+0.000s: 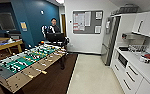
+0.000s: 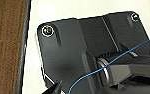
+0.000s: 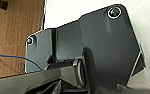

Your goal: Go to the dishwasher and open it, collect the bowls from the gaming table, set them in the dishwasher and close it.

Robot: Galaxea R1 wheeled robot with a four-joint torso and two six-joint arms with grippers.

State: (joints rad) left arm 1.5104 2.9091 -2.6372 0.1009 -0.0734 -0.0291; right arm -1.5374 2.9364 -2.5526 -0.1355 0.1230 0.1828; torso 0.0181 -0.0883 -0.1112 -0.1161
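Observation:
The dishwasher [image 1: 122, 59] appears as a grey, dark-fronted unit set among white drawers under the right-hand counter, and it looks shut. At the far left stands a long table with a yellowish edge [image 1: 6, 46] carrying colourful items, apparently the gaming table. A small round orange thing [image 1: 42, 42], possibly the orange bowl, lies past the far end of the table-football table [image 1: 23, 62]. I cannot tell what it rests on. The left wrist plate [image 2: 73, 47] and the right wrist plate [image 3: 96, 47] hang over pale and brown floor.
A person [image 1: 53, 27] stands behind a dark monitor at the back. A steel fridge [image 1: 108, 42] stands by the counter [image 1: 141, 63], which holds dish racks. Pale floor [image 1: 91, 75] runs between the table-football table and the cabinets.

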